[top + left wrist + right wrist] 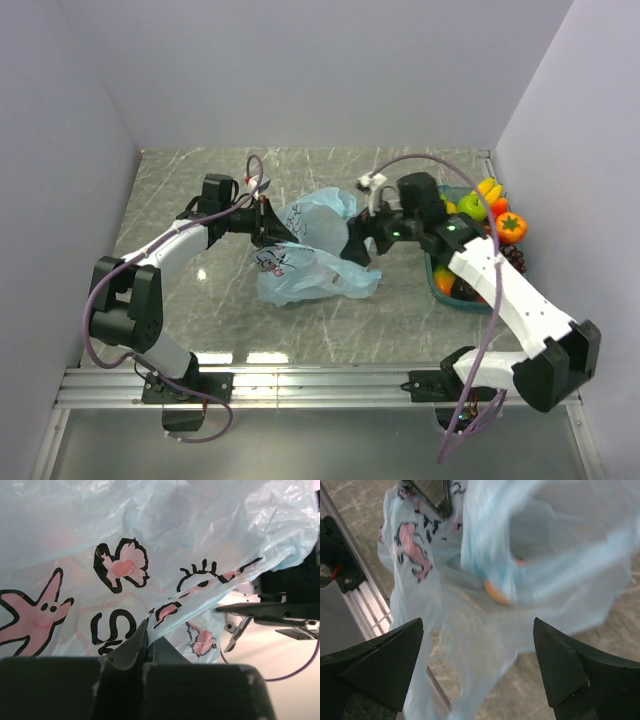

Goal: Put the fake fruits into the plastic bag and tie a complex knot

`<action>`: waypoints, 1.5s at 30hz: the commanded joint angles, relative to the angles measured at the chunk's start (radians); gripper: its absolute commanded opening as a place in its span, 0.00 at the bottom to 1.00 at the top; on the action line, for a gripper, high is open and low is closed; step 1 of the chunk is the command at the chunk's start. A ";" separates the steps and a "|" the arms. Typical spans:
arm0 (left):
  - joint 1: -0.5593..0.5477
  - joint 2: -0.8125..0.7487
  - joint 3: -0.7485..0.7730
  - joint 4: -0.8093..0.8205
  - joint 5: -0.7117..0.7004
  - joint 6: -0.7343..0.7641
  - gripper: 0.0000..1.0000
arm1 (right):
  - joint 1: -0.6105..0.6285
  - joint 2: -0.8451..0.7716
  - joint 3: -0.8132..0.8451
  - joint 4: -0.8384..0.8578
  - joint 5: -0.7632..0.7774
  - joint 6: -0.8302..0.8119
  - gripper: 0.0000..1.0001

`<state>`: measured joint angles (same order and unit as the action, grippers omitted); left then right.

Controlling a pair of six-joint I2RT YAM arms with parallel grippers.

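The light-blue plastic bag (312,250) lies in the middle of the table with its printed graphic facing up. My left gripper (262,222) is shut on the bag's left rim, and the film is pinched between the fingers (141,639). My right gripper (362,240) is open at the bag's right side, with the bag (520,565) spread just beyond its fingers. An orange fruit (496,591) shows through the film inside the bag. More fake fruits (490,210) sit in the teal tray (450,298) at the right: yellow, green, orange and dark purple pieces.
The teal tray stands at the table's right edge under my right arm. White walls close in the left, back and right sides. A metal rail (320,385) runs along the near edge.
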<state>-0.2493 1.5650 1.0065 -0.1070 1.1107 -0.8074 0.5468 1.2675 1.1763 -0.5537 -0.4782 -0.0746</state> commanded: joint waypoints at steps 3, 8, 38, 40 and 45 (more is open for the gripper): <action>0.008 0.006 0.050 -0.101 -0.086 0.089 0.01 | -0.200 -0.151 -0.029 -0.169 -0.165 -0.088 0.91; 0.005 0.020 0.092 -0.184 -0.186 0.123 0.00 | -0.355 -0.221 -0.083 -0.229 0.071 -0.168 0.88; -0.008 0.018 0.107 -0.211 -0.204 0.165 0.01 | -0.789 0.288 0.217 -0.328 0.411 -0.436 0.89; -0.007 0.018 0.107 -0.211 -0.203 0.166 0.01 | -0.794 0.290 0.226 -0.348 0.391 -0.438 0.84; -0.008 0.018 0.110 -0.211 -0.199 0.165 0.01 | -0.824 0.268 0.258 -0.419 0.346 -0.432 0.63</action>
<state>-0.2531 1.5852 1.0744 -0.3233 0.9089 -0.6651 -0.2531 1.5612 1.3754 -0.9165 -0.0956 -0.5041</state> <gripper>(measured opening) 0.015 0.777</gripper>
